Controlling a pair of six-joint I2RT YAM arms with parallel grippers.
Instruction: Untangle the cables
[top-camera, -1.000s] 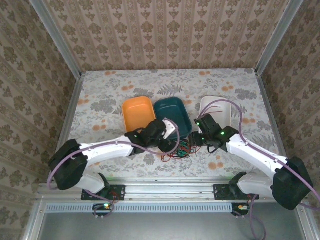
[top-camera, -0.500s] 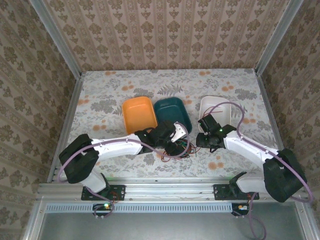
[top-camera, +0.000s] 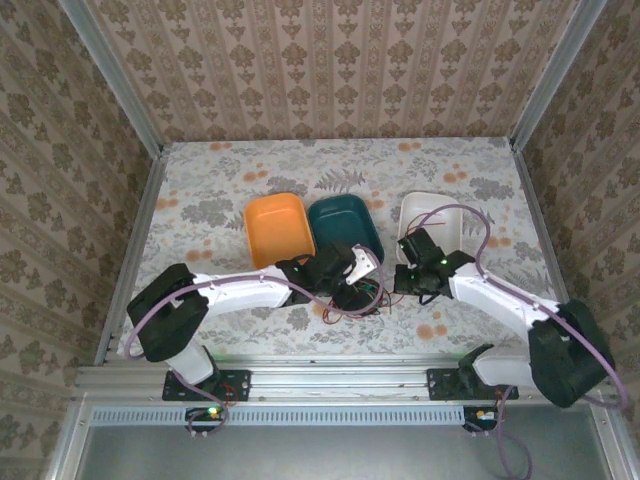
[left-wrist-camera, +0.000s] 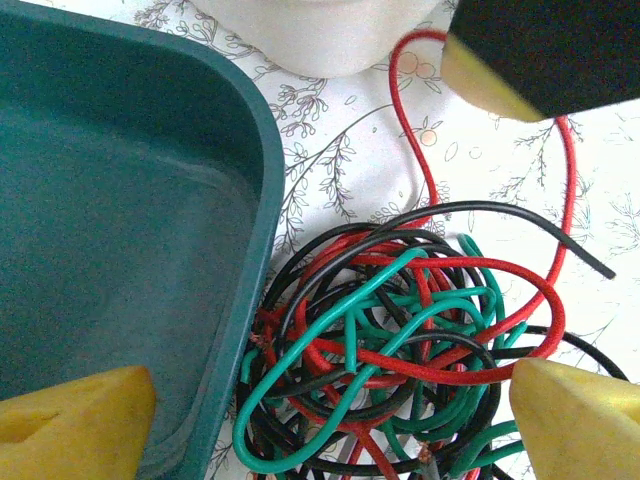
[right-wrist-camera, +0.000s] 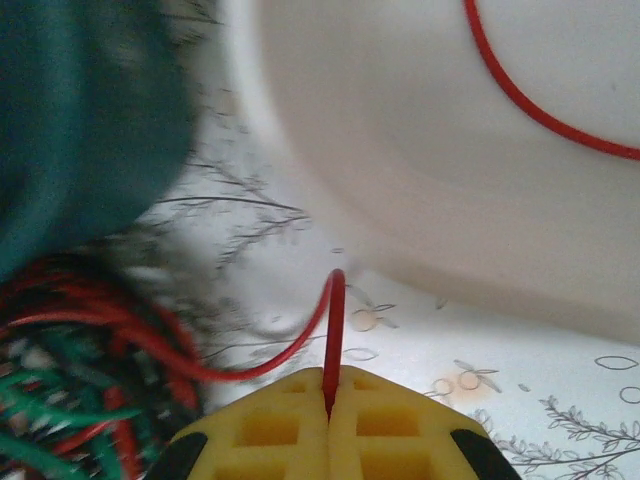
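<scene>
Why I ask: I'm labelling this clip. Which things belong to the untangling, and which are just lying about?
In the job:
- tangle of red, green and black cables
- red cable pinched by the shut right end effector
- open left end effector over the tangle

Lying about:
- orange tray
- teal tray
- white tray

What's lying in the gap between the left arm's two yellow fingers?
In the left wrist view, the tangled red, green and black cables lie between the left fingers, along with the teal tray's rim.

Three trays (top-camera: 275, 228), one cable tangle (left-wrist-camera: 390, 340), two arms (top-camera: 240, 290)
</scene>
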